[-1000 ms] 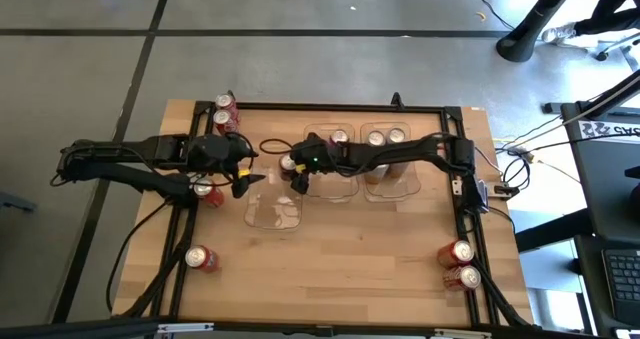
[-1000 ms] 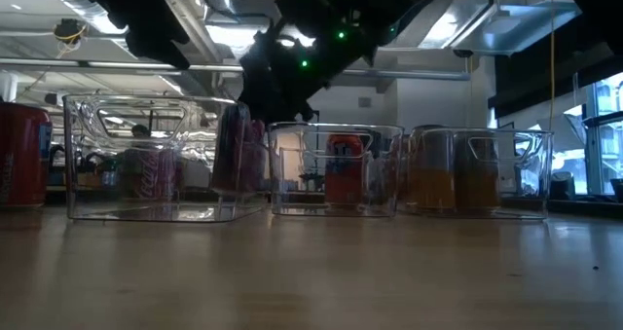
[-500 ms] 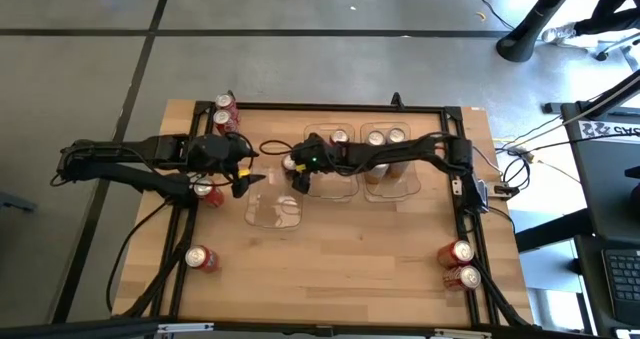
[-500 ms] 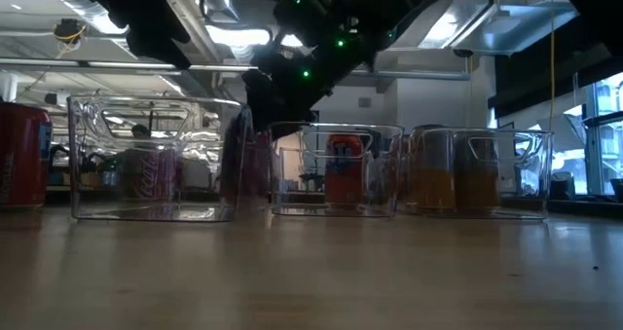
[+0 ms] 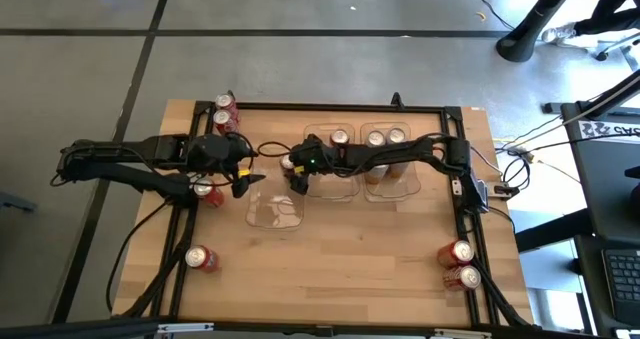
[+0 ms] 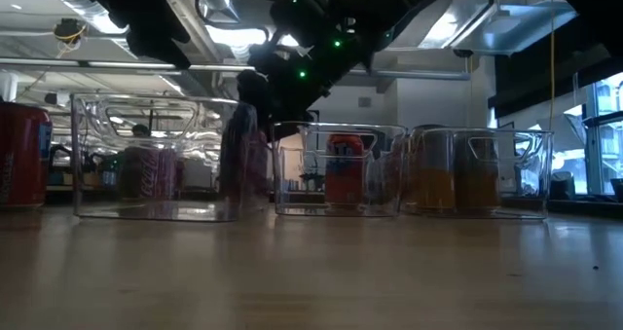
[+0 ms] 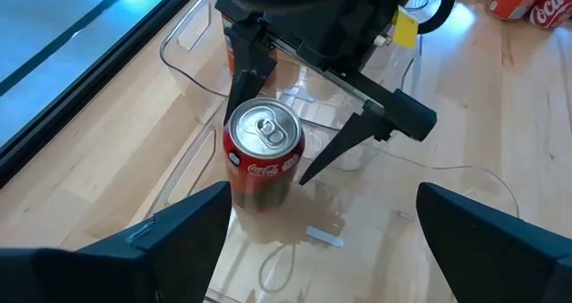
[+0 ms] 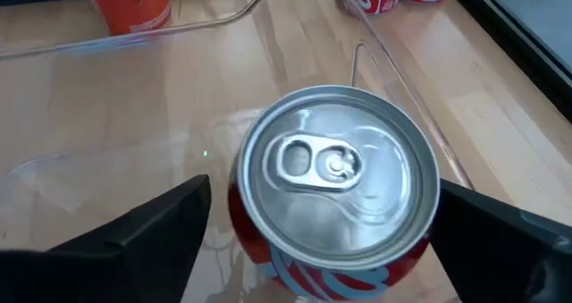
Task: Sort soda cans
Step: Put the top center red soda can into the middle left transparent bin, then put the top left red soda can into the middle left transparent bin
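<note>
A red soda can with a silver top stands upright on the floor of the left clear tray. My right gripper is open just above it, one finger on each side of the can's upper body. My left gripper is open and waits beside this tray on its left side, touching nothing; its fingers frame the left wrist view. Another can stands in the middle tray, and gold cans stand in the right tray. My right gripper reaches down over the red can from above and from the table's right, its open fingers astride the can's upper wall. One fingertip lies close to that wall; whether it touches, I cannot tell. The can rests on the tray floor.
Loose red cans: two at the far left corner, one by the left arm, one lying near the left front, two at the right front corner. A black frame edges the table. Bare wood lies in front of the trays.
My right gripper has come down a little over the left tray. The red can, which hung tilted and clear of the tray floor, now stands lower and upright in the tray. My left arm has kept still.
</note>
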Tool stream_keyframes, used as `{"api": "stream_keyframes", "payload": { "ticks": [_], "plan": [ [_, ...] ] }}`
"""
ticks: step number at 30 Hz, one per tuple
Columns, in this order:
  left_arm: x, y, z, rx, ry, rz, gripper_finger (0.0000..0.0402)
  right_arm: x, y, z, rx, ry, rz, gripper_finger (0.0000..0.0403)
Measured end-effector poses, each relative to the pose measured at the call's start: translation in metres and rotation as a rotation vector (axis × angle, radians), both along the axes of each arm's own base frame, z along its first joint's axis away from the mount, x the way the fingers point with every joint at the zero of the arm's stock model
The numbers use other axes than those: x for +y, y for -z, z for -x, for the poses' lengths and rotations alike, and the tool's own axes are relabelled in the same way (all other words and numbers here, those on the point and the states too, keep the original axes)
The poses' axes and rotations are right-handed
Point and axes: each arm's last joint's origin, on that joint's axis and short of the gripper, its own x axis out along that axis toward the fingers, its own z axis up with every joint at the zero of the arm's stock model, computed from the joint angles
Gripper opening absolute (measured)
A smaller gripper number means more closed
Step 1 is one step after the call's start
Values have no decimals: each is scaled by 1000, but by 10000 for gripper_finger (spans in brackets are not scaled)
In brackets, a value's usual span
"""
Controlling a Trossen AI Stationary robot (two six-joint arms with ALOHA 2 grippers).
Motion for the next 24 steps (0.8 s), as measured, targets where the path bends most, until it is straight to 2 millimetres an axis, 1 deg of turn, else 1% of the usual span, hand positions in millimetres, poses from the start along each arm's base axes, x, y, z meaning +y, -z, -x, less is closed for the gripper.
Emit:
{"api": "stream_keyframes", "payload": {
  "ticks": [1,3,5,7,11,14,16,19,22,24],
  "plan": [
    [0,0,0,0,0,0,345,0,-3,0,1,-1,0,390],
    [0,0,0,0,0,0,345,0,-16,1,-9,-1,8,395],
    [0,0,0,0,0,0,345,3,-38,2,-58,-10,19,396],
    [0,0,0,0,0,0,345,5,-58,8,-90,-17,32,394],
    [0,0,0,1,0,0,345,9,-84,23,-97,-22,36,392],
    [0,0,0,1,1,0,345,16,-107,36,-118,-20,20,392],
    [-1,0,0,1,4,1,345,24,-114,45,-85,-29,9,392],
    [-1,0,0,0,3,4,345,39,-115,52,-32,-52,-7,392],
    [2,-1,-1,-15,-11,-3,345,55,-122,56,-42,-90,-14,392],
    [4,-3,-2,-39,-16,-13,345,60,-121,61,-36,-106,-12,392]
  ]
}}
